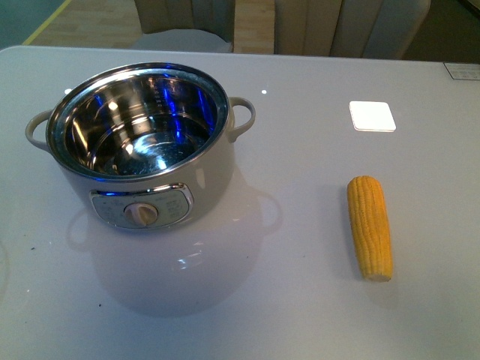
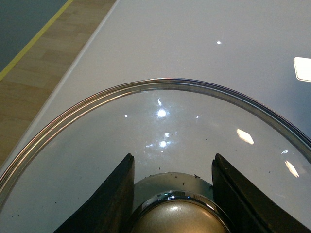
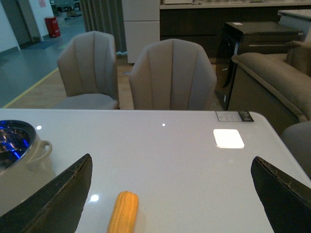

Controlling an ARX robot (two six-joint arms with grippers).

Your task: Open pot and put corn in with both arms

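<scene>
The cream-white pot [image 1: 150, 161] stands uncovered at the left of the white table, its shiny steel inside empty; its handle and rim also show in the right wrist view, the pot [image 3: 19, 145]. The corn [image 1: 370, 226] lies on the table to the right of it. In the left wrist view my left gripper [image 2: 172, 170] is shut on the gold knob [image 2: 177, 218] of the glass pot lid [image 2: 160, 126], held over the table. My right gripper [image 3: 170, 167] is open above the table, with the corn [image 3: 123, 211] between its fingers and closer to the pot-side one. Neither arm shows in the front view.
A bright white square patch [image 1: 372, 115] lies on the table behind the corn. Beige chairs [image 3: 172, 75] stand beyond the far edge. A sofa [image 3: 269, 85] sits past the table's right corner. The table edge [image 2: 73, 68] and wooden floor lie near the lid.
</scene>
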